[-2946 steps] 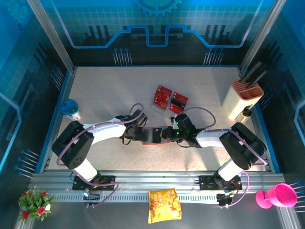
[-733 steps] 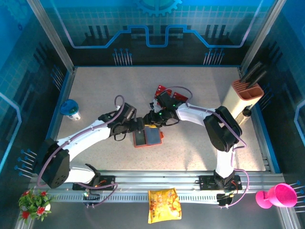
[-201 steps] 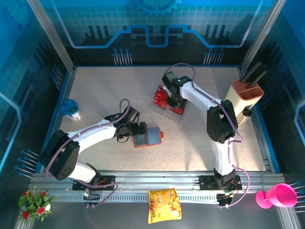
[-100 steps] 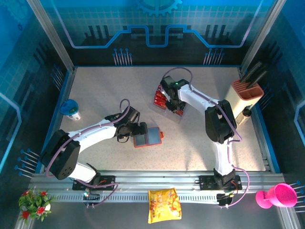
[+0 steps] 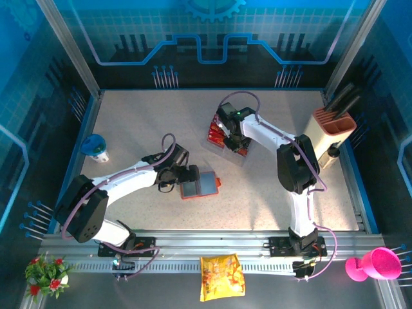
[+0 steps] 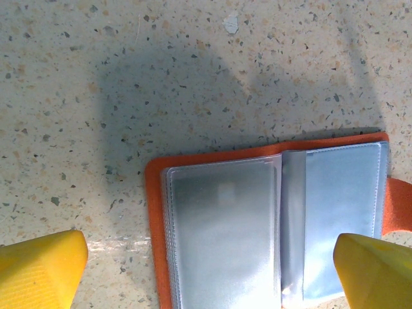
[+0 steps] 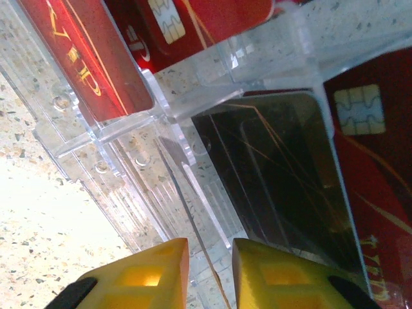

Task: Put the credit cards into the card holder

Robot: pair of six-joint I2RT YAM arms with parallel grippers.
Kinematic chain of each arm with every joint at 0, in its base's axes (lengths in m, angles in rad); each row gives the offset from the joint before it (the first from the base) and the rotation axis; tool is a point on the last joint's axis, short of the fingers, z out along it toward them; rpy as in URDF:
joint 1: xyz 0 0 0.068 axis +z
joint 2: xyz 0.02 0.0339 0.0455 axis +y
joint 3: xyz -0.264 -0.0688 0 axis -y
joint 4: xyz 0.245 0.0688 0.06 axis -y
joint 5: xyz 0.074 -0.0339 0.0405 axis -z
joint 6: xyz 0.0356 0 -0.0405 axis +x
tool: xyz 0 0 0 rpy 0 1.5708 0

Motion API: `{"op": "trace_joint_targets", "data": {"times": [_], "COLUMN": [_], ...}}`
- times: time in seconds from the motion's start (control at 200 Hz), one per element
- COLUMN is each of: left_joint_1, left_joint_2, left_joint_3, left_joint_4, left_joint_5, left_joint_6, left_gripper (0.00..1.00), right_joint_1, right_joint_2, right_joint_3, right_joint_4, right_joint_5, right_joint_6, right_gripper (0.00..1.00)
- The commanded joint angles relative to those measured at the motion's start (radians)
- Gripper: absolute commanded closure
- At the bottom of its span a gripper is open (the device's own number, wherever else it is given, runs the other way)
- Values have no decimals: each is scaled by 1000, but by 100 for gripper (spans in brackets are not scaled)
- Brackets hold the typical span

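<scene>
Top view: A speckled worktop (image 5: 129, 122) was seen from above. The orange card holder (image 5: 201, 185) was laid open and flat near the middle of it, with its grey-blue pockets turned up. The left claw (image 5: 185, 181) was positioned at the holder's left edge. Further back and well apart from the holder, the red credit cards (image 5: 217, 131) were grouped together. The right claw (image 5: 234, 140) was seen down among them.

Left wrist view: The left claw's two yellow fingertips (image 6: 38, 270) were shown spread wide, one at each lower corner. Nothing was gripped between them. The open card holder was seen lying between and beyond them, and its orange snap tab (image 6: 399, 206) was visible at the right edge. The right fingertip overlapped the holder's right side. Whether it touched could not be told.

Right wrist view: The right claw's yellow fingers (image 7: 148, 273) were shown close together, with only a narrow gap left between them. A thin edge ran into that gap. Whether it was a card or a wall of the clear rack (image 7: 129, 187) could not be told, nor whether it was clamped. Red cards and one dark card were seen standing in the rack's compartments, just beyond the fingers.
</scene>
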Motion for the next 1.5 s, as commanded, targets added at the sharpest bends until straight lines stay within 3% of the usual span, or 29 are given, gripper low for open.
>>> {"op": "trace_joint_targets", "data": {"times": [0.0, 0.25, 0.72, 1.001, 1.091, 1.246, 1.491], "left_joint_1": [-8, -8, -6, -6, -7, -7, -13], "left_joint_2": [9, 15, 27, 25, 36, 42, 26], "left_joint_3": [19, 25, 47, 97, 101, 83, 31], "left_joint_4": [-14, -10, -22, -62, -72, -88, -116], "left_joint_5": [-6, -4, -4, -15, -14, -34, -78], "left_joint_6": [10, 10, 29, 76, 85, 90, 76], "left_gripper": [1, 1, 1, 1, 1, 1, 1], "right_joint_1": [7, 6, 9, 54, 66, 64, 64], "right_joint_2": [-36, -46, -88, -189, -232, -337, -465], "right_joint_3": [35, 38, 54, 91, 77, -69, -483], "right_joint_4": [-21, -22, -25, -62, -55, 93, 625], "right_joint_5": [-1, -9, -38, -65, -130, -349, -682], "right_joint_6": [-17, -20, -80, -56, 5, 195, 581], "right_gripper": [76, 77, 100, 100, 100, 100, 100]}}
